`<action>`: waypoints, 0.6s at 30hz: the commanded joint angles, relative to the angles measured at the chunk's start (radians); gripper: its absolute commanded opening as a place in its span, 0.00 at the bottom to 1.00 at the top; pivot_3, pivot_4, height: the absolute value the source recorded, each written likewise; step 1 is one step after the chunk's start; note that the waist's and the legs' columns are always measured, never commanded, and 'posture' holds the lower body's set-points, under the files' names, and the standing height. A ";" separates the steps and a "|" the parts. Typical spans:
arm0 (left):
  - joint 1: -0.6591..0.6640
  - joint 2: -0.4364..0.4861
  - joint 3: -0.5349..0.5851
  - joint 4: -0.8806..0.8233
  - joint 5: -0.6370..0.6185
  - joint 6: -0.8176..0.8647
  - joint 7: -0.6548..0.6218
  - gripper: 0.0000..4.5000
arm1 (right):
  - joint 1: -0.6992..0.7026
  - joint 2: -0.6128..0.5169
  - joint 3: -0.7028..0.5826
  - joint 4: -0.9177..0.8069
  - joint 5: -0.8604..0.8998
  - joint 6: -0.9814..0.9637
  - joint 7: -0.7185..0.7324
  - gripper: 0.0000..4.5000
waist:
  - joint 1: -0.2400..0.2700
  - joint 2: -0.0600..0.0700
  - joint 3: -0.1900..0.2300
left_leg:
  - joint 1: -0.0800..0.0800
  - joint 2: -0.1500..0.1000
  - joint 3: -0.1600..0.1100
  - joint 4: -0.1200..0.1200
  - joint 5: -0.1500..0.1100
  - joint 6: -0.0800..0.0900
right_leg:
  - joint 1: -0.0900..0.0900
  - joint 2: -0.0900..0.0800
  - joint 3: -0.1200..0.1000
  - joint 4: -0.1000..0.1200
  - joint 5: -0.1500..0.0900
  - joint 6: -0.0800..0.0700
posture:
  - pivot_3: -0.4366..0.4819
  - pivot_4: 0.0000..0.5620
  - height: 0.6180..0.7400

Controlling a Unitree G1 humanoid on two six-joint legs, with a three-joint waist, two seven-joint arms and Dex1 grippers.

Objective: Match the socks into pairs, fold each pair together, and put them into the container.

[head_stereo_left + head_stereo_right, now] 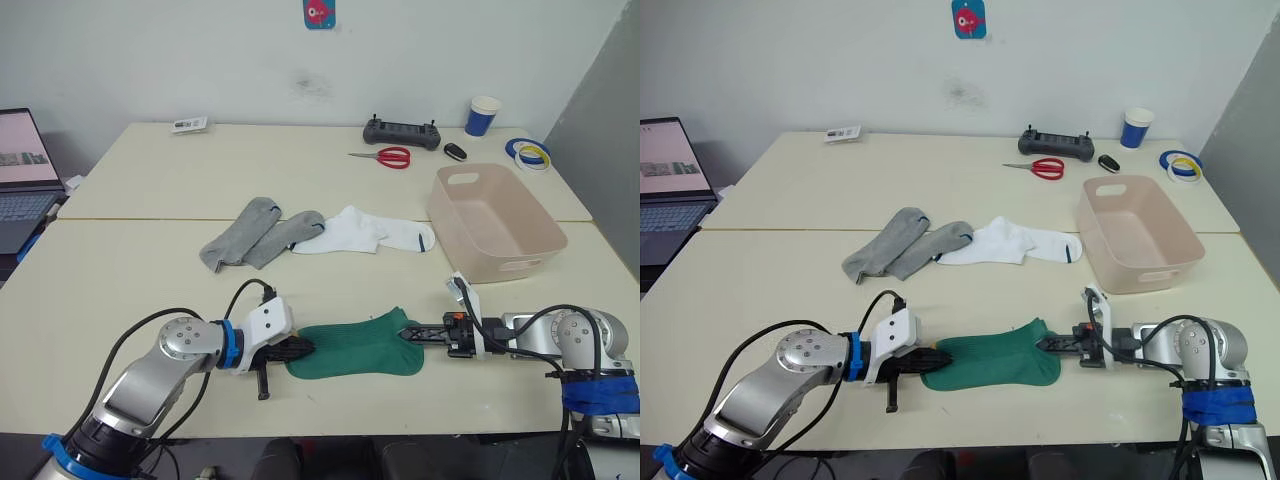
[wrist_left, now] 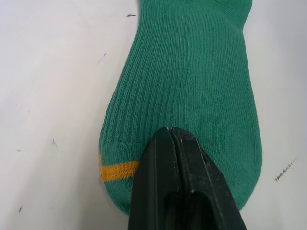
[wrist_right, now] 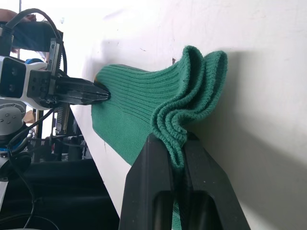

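A pair of dark green socks (image 1: 355,348), one laid on the other, lies flat near the table's front edge. My right gripper (image 1: 408,335) is shut on their bunched cuffs (image 3: 184,120). My left gripper (image 1: 305,348) is shut, and its fingers (image 2: 170,143) lie over the toe end next to an orange stripe, with no fabric seen between them. Two grey socks (image 1: 255,235) and two white socks (image 1: 370,232) with dark toe tips lie side by side mid-table. The pale pink container (image 1: 510,265) stands at the right, with nothing inside it.
Along the back of the table are red scissors (image 1: 392,157), a black controller (image 1: 402,132), a key fob (image 1: 455,151), a blue-and-white cup (image 1: 482,115) and tape rolls (image 1: 530,153). A laptop (image 1: 22,170) sits far left.
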State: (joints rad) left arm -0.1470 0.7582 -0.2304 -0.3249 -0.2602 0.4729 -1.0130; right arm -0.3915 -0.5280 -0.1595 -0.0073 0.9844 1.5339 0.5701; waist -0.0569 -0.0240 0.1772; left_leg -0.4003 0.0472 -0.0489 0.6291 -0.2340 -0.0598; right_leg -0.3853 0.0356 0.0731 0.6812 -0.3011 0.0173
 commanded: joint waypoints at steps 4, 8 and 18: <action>0.006 -0.019 -0.056 0.020 0.067 -0.042 0.018 0.00 | -0.059 0.031 -0.078 -0.076 0.108 0.072 -0.001 0.01 | -0.001 0.001 0.000 | 0.000 0.000 0.000 0.000 0.000 0.000 | 0.000 0.000 0.000 0.000 0.000 0.000 | 0.48 0.27 1.00; 0.008 -0.021 -0.061 0.031 0.073 -0.053 0.020 0.00 | -0.106 0.071 -0.078 -0.087 0.240 0.080 -0.083 0.01 | 0.000 0.001 0.000 | 0.000 0.000 0.000 0.000 0.000 0.000 | 0.000 0.000 0.000 0.000 0.000 0.000 | 0.48 0.27 1.00; 0.008 -0.017 -0.059 0.034 0.076 -0.050 0.024 0.00 | -0.148 0.200 0.000 -0.062 0.385 0.080 -0.304 0.01 | -0.001 0.001 0.000 | 0.000 0.000 0.000 0.000 0.000 0.000 | -0.001 0.000 0.000 0.000 0.000 0.000 | 0.48 0.27 1.00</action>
State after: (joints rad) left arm -0.1522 0.7377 -0.2718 -0.3063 -0.2090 0.4072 -0.9928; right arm -0.5264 -0.3362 -0.1660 -0.0615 1.3462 1.6071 0.2813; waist -0.0574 -0.0227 0.1776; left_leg -0.4007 0.0476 -0.0491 0.6286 -0.2340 -0.0597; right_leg -0.3860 0.0359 0.0732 0.6815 -0.3012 0.0173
